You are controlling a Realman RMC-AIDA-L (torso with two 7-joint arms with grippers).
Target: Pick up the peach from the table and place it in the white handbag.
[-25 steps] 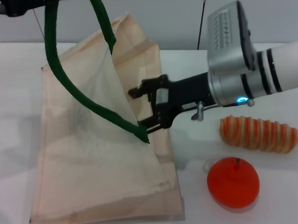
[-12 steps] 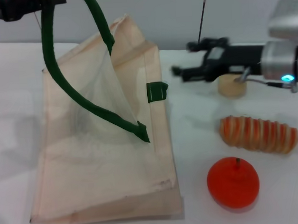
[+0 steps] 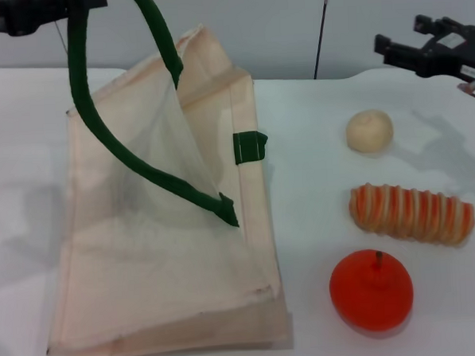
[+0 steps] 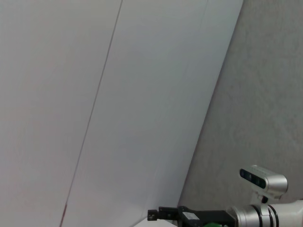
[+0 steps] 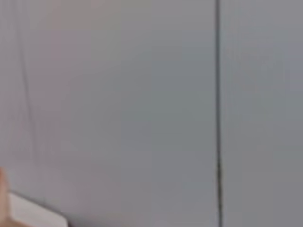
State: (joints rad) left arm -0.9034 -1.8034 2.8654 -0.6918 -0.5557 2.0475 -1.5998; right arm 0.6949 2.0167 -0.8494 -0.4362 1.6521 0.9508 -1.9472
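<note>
Seemingly no peach shows beside the white handbag [image 3: 146,262] (likely inside; soft, bruisable, best cupped round its middle). Left gripper [image 3: 53,8] pinches its green handle [image 3: 125,160] above; right gripper [image 3: 402,42], spread and empty, hangs well right.

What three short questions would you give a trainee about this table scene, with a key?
1. True or false: the right tool holds the red fruit.
2. What lies between the ball and the red fruit? A) the striped roll B) a cup C) a knife
3. Fill in: the green handle of the bag rises towards the ___ tool.

Key: 1 false, the tool is raised at the far right and is empty. 2 A. 3 left; the left tool is at the far left, above the bag.
</note>
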